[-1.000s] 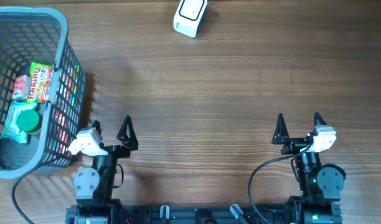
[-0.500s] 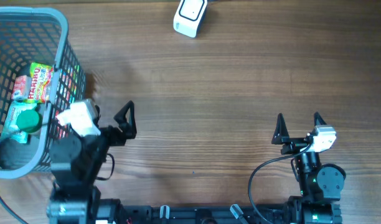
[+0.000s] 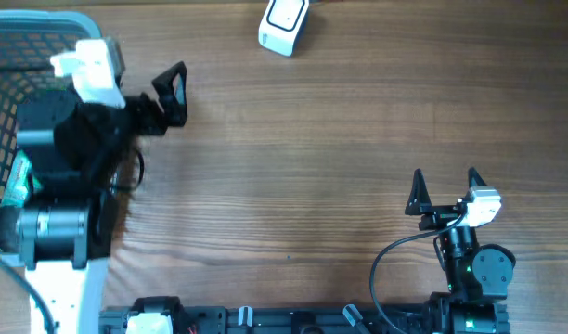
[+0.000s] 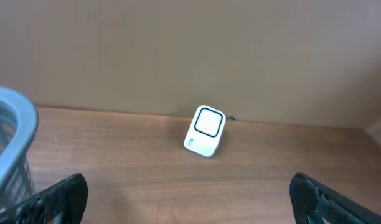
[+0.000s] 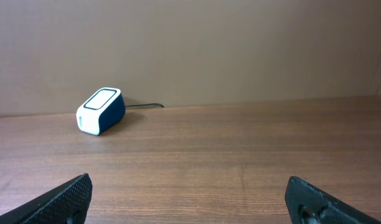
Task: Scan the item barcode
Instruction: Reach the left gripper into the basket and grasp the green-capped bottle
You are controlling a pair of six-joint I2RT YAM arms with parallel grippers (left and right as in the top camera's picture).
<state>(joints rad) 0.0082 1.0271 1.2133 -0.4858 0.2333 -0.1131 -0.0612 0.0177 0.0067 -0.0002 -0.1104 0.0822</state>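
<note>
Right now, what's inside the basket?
Only a sliver of a teal pouch shows in the basket; the left arm covers the rest of its inside.

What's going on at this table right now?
Two robot arms are set to scan an item's barcode, but nothing is picked up yet. The left hand hangs open and empty by the rim of the mesh basket. The right hand sits open near the front edge of the table. The white barcode scanner lies untouched at the far edge.
</note>
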